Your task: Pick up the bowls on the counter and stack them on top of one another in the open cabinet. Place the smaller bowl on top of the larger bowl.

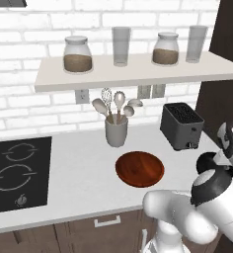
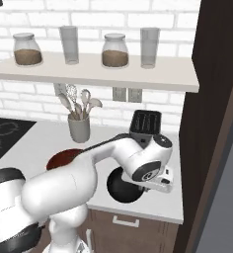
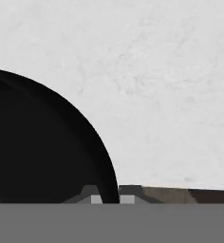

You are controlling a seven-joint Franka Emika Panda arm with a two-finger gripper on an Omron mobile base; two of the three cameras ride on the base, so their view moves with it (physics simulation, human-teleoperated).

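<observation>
2 bowls on desk [image 1: 79,168], 1 reddish-brown larger bowl [image 1: 139,169] mouth-up, 1 black smaller bowl [image 2: 122,188] mouth-up, pincer [image 3: 107,195] pinching its rim.

Bright, even light washes the whole kitchen, flat and soft, with no single lamp giving itself away. The white brick wall [image 1: 19,106] glows pale; under the wall shelf [image 1: 138,74] sits a faint grey shade. The larger bowl [image 1: 139,169] throws almost no shadow on the counter [image 1: 79,183]. The edges look slightly soft and low in resolution. Up close, the smaller bowl [image 3: 38,152] reads as pure black, without glare or detail, against faintly mottled counter.
</observation>
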